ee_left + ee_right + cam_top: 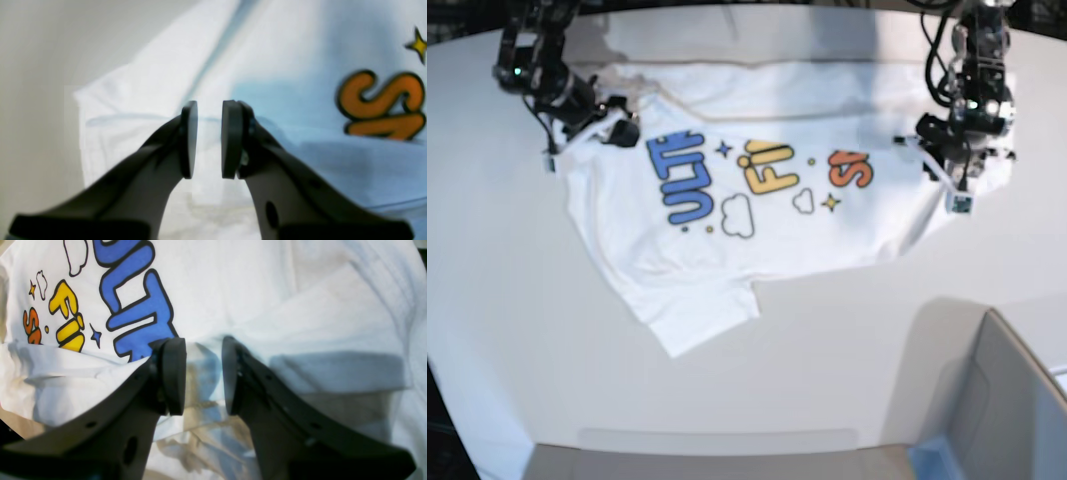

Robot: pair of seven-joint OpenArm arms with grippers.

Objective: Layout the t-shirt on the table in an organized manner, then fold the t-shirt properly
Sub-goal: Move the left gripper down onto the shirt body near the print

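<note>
The white t-shirt (pixel 757 225) is lying spread print-up across the far half of the white table (pixel 527 320), partly folded along its far edge, one sleeve sticking out toward the near side; going left to right in the base view, the right gripper (pixel 617 130) is hovering over the shirt's far left corner, beside the blue lettering (pixel 679 178); in the right wrist view its pads (pixel 173 376) are standing a narrow way apart with nothing gripped, the cloth lying beneath; next along are the yellow lettering (pixel 769 167) and the orange lettering (pixel 850 168), with clouds and stars below; the left gripper (pixel 957 195) is hanging over the shirt's right edge; in the left wrist view its pads (pixel 189 140) are showing a narrow gap with nothing gripped, the fabric lying beneath; a grey box (pixel 1007 400) is standing at the near right corner
</note>
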